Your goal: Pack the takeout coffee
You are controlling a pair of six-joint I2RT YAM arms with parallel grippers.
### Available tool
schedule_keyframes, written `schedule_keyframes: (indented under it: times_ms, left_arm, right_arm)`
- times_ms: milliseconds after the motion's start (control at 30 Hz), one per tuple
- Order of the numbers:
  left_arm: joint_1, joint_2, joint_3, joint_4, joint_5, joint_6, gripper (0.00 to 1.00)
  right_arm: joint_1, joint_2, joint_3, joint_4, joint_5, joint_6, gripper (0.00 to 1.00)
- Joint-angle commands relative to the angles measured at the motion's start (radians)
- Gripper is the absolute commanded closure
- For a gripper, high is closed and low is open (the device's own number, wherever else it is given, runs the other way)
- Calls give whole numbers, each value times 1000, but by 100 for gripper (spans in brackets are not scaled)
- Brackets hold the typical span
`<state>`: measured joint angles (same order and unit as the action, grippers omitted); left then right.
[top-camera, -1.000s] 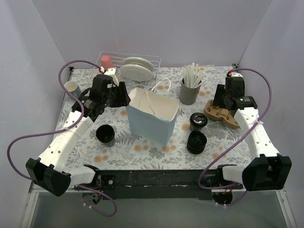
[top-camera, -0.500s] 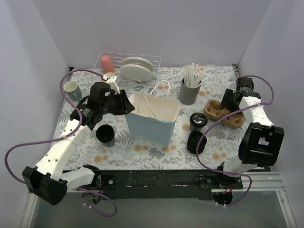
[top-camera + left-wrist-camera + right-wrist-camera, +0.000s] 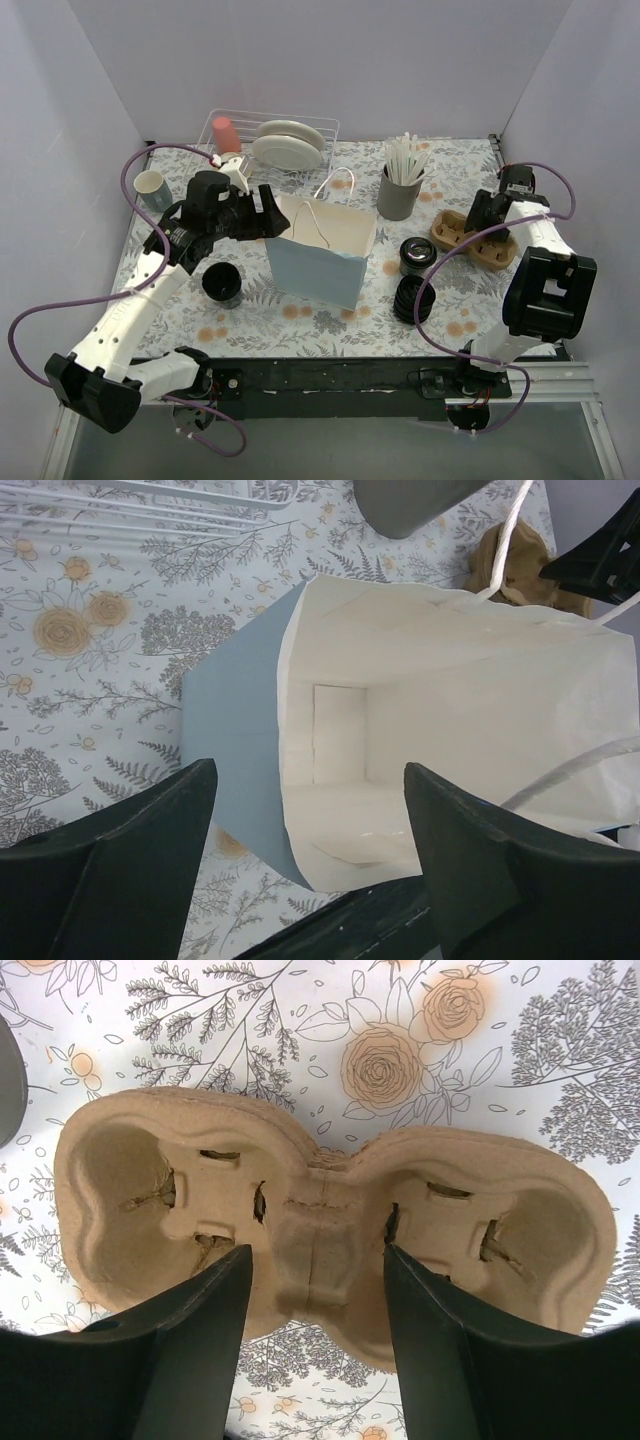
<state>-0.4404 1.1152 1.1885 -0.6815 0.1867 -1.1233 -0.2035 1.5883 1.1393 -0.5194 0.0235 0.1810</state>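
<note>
The left end effector is hovering over the open mouth of the pale blue paper bag, its fingers spread wide and gripping nothing; the right end effector is likewise released, hanging just above the cardboard cup carrier (contact cannot be told). The takeout coffee is standing upright on the table, lid on, between bag and carrier, just behind the stack of black lids.
</note>
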Motion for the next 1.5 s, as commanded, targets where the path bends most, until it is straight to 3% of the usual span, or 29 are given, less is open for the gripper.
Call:
schedule_keyframes:
  times_ms: [0,300,800,1367,1467]
  left_arm:
    - [3,-41,25,-27,-53,25,19]
    - [3,-60,-3,-36,-62,39,14]
    - [3,-74,-33,-39,-122,40,12]
    - [3,-77,-30,-50,-135,48,11]
    - [3,-69,-27,-50,-128,48,11]
  right_arm:
    - [-7,30,16,32,-13,-8,38]
    - [-7,38,37,13,39,-9,62]
    - [-1,-36,80,-21,47,17,61]
    - [1,52,92,-19,50,17,58]
    - [-1,47,96,-21,44,14,53]
